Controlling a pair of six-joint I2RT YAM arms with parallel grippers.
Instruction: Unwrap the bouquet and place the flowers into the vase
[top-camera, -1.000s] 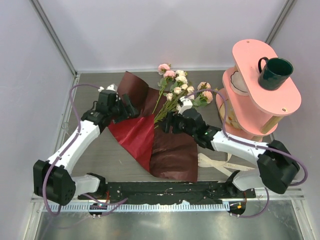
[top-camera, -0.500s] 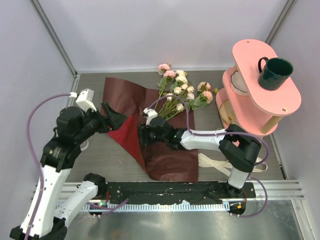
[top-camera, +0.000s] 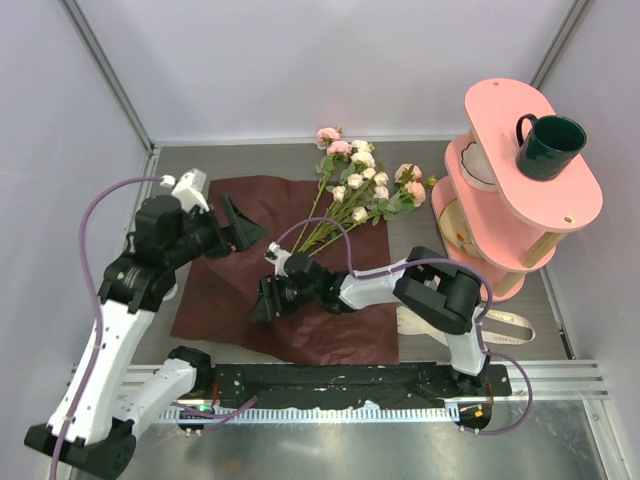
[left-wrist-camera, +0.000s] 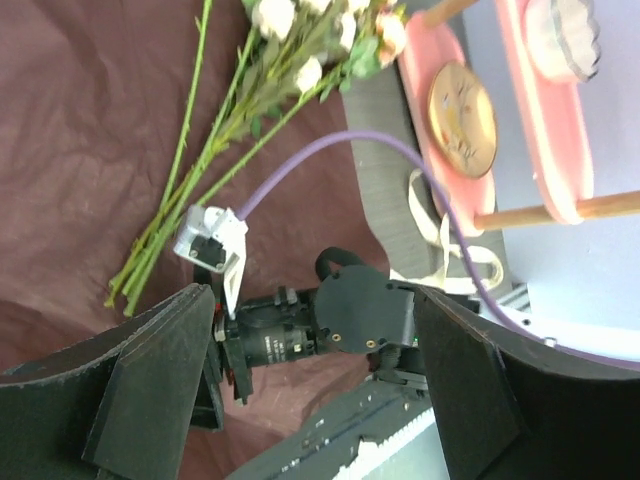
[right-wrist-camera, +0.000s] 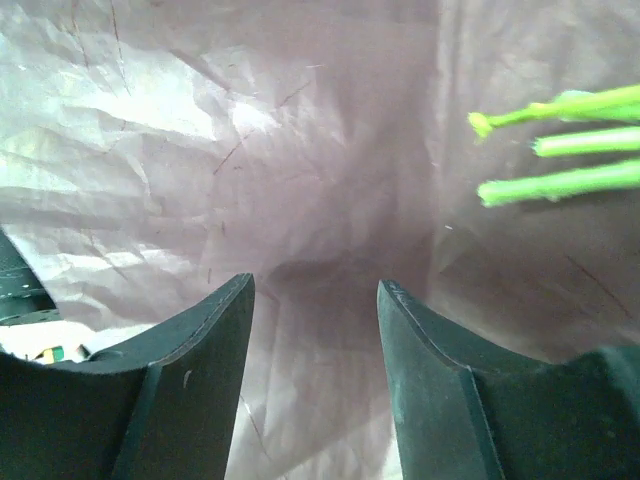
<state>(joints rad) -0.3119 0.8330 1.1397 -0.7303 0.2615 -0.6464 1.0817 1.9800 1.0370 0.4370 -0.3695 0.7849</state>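
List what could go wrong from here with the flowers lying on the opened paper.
1. The right claw sits open low over the paper, beside the stem ends; closing here could pinch the sheet and drag the flowers along.
2. The thin stems lie fanned, so a grasp may catch only some.
3. The purple cable loops above the stems and might snag them.

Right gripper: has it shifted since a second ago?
Yes. The right gripper has moved left and toward the near edge, away from the pink shelf stand. It is now over the dark red wrapping paper.
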